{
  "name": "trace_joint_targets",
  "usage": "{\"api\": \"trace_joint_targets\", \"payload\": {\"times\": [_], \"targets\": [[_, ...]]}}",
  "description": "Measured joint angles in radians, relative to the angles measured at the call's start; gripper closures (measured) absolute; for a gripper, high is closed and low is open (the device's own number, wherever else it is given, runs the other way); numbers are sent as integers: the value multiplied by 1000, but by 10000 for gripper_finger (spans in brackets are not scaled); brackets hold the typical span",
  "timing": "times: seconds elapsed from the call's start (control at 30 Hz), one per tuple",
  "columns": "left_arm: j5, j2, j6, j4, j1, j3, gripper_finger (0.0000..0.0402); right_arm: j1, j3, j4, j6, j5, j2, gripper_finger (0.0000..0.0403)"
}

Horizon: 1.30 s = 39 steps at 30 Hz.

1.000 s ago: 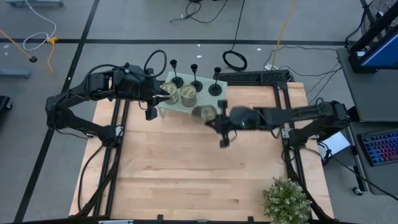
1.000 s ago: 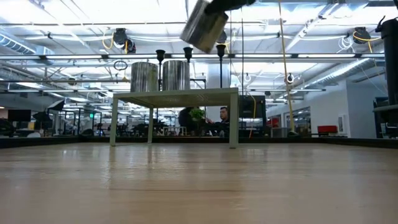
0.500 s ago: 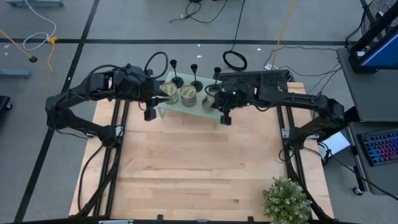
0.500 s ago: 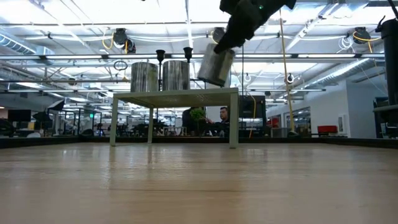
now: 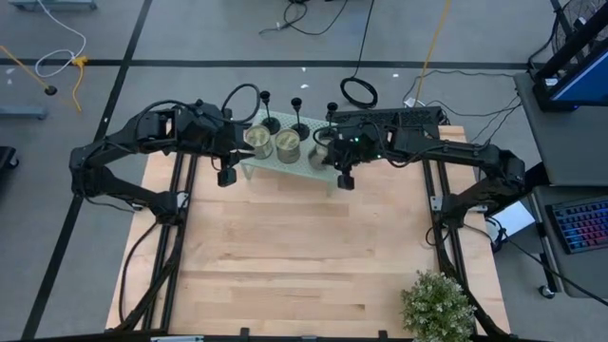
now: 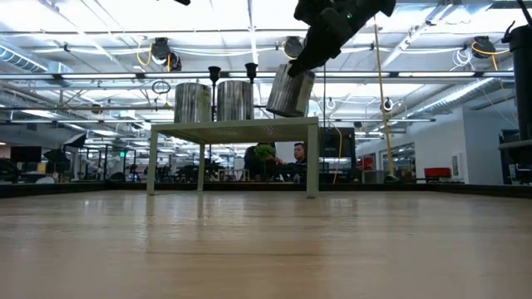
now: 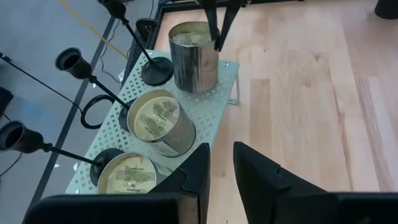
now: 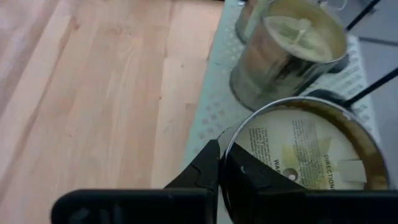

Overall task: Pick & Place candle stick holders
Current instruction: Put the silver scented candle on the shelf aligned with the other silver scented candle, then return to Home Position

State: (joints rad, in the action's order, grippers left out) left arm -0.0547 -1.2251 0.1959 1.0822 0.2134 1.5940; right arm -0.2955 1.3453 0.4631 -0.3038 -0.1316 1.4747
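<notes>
Word "DIRECTION" on tin's (image 8: 305,155) label

Bright overhead light, soft shadows, sharp

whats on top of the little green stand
On the stand: three tins in a row, one held tilted by the right gripper, with three candle stick holders behind them. One holder's base is partly hidden.

Shiny metal tins (image 7: 194,56), matt wooden table (image 5: 304,256)
</notes>
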Motion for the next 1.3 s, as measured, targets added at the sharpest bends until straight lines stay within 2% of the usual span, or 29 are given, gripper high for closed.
{"api": "trace_joint_targets", "payload": {"times": [0.33,0.53,0.97,1.1,1.3], "targets": [[0,0,-3,0,0,0,325,-6,-83,-122,-29,4,-2,332],[0,0,-3,-1,0,0,325,-6,-102,-161,-70,4,-1,310],[0,0,-18,-1,0,0,325,-6,-103,-324,-86,3,-3,305],[-19,3,-40,10,0,0,325,7,-103,-322,-84,4,-29,306],[-34,28,-47,88,-8,-15,325,62,-103,-216,-50,3,-114,313]]}}
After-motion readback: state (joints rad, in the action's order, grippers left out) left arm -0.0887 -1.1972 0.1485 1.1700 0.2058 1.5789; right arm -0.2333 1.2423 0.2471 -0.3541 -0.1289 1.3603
